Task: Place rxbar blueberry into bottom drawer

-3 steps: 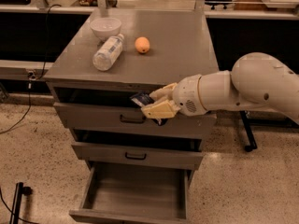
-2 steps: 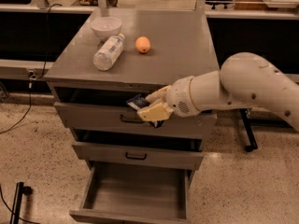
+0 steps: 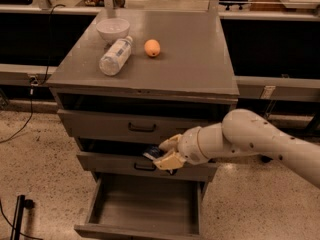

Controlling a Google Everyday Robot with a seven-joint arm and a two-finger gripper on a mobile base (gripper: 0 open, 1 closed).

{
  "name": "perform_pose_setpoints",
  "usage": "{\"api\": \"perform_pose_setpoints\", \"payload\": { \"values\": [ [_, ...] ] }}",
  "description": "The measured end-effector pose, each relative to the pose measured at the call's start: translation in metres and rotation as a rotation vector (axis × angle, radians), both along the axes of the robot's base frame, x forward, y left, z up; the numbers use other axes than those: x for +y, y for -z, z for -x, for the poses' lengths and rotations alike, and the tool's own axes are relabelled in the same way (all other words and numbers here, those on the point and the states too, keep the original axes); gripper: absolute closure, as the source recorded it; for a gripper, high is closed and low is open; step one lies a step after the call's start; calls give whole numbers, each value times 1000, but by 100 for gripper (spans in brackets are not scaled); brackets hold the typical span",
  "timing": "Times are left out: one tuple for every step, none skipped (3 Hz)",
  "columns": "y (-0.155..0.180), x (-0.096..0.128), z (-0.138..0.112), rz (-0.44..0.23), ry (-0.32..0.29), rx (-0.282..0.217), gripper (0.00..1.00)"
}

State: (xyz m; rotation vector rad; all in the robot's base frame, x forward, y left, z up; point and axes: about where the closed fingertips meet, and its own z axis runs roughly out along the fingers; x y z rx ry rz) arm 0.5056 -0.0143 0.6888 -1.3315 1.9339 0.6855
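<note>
The rxbar blueberry (image 3: 151, 153) is pinched in the jaws of the gripper (image 3: 161, 156). It is held just in front of the middle drawer (image 3: 105, 164), above the open bottom drawer (image 3: 145, 202). The bar should be brought down low inside the bottom drawer before it is let go, so nothing is bumped.

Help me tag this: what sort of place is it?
Probably a lab or workshop: grey metal cabinet, speckled floor, long benches. The gripper holds the rxbar blueberry by the middle drawer.
</note>
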Motion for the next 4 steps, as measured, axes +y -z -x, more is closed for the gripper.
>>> {"api": "perform_pose_setpoints", "payload": {
  "values": [
    [8,3,2,-7,-10,12,100],
    [23,4,-1,22,-9,39,100],
    [94,-3,-8,122,2,84,100],
    [176,-29,-8,247,12,34,100]
  ]
}}
